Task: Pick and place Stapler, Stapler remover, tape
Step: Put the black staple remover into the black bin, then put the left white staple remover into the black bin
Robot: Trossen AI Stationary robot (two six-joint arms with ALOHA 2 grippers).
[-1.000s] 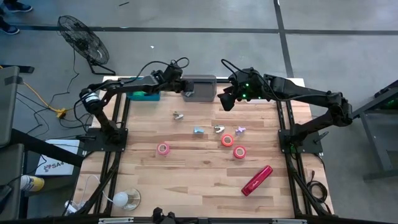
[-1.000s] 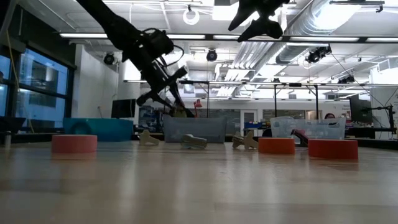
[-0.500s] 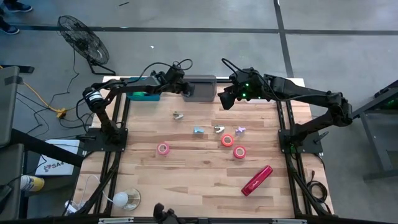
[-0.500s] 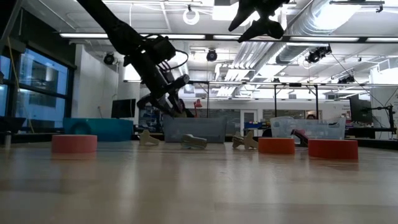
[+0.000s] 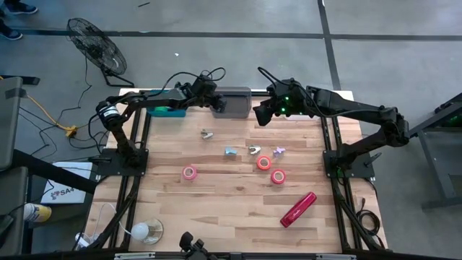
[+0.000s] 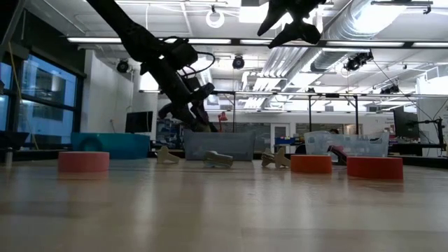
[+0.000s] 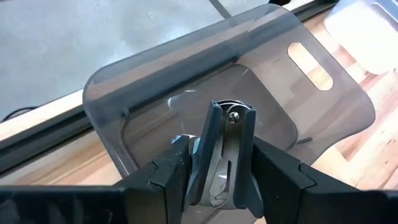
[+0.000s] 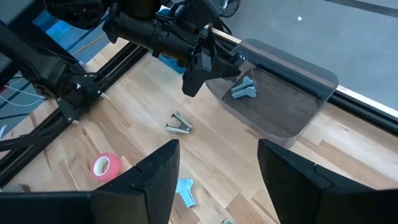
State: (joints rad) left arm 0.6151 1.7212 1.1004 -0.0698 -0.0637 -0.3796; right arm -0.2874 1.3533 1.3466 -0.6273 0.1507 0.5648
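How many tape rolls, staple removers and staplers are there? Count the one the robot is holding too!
Tape rolls: 3
Staple removers: 6, four on the table, one in the left gripper, one in the grey bin
Stapler: 1
Total: 10

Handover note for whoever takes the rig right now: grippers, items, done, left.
Left gripper: starting to let go of a grey staple remover, held over the grey bin at the table's far edge.
Right gripper: open, empty, beside the bin.
Done: one staple remover already lies in the bin.
Left: drop the held one. On the table are the red stapler, three tape rolls and four more removers.
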